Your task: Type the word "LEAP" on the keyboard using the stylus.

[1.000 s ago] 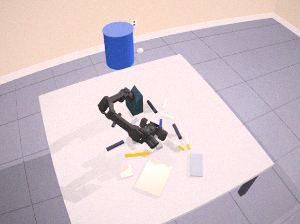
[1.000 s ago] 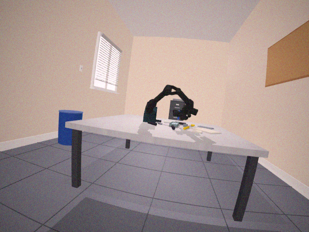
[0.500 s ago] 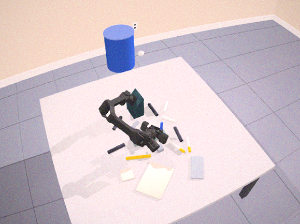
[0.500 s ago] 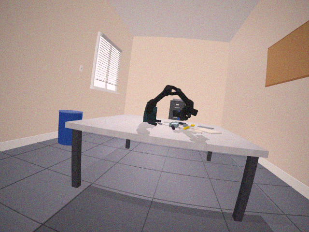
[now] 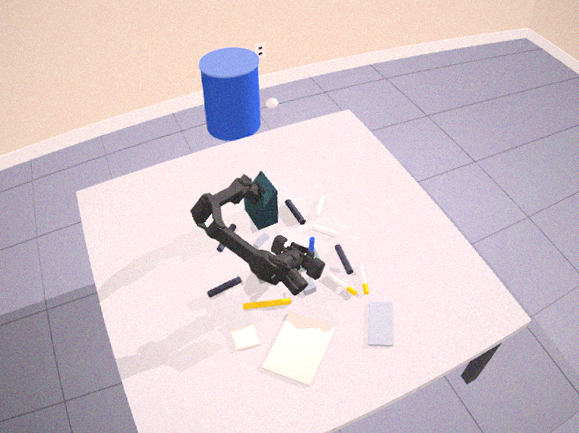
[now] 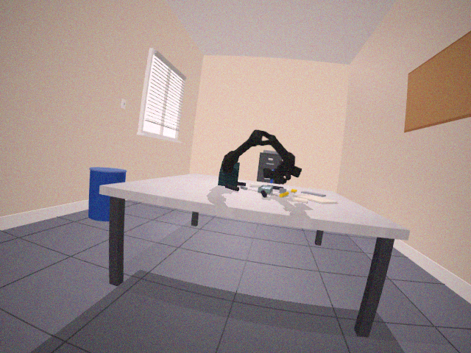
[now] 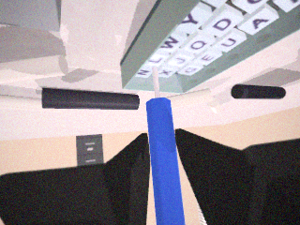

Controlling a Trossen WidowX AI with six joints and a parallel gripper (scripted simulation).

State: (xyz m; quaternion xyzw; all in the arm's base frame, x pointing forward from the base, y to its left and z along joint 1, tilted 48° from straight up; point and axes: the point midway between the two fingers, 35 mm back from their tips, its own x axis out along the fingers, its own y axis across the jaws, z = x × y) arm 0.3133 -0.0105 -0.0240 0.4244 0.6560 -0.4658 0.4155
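My gripper [image 5: 309, 254] [image 6: 272, 176] [image 7: 161, 137] is shut on the blue stylus [image 5: 311, 244] [image 7: 164, 159], whose thin pale tip points away from the fingers. The grey-green keyboard [image 6: 265, 188] [image 7: 180, 83] lies on the desk below the gripper; in the top view the arm mostly hides it. In the wrist view the tip overlaps the near corner of the keys, just below the L key [image 7: 155, 60] and between the N key [image 7: 142, 73] and the X key [image 7: 166, 73]. Contact with a key cannot be told. The P key is not legible.
Black cylinders [image 5: 295, 211] [image 5: 343, 258] [image 7: 91, 98] [image 7: 258, 92] lie around the keyboard. A yellow bar [image 5: 266, 304], a sticky pad [image 5: 245, 337], a cream notepad [image 5: 299, 350] and a blue-grey slab [image 5: 380, 324] lie toward the desk's front. White sticks [image 5: 326, 230] lie beyond the gripper.
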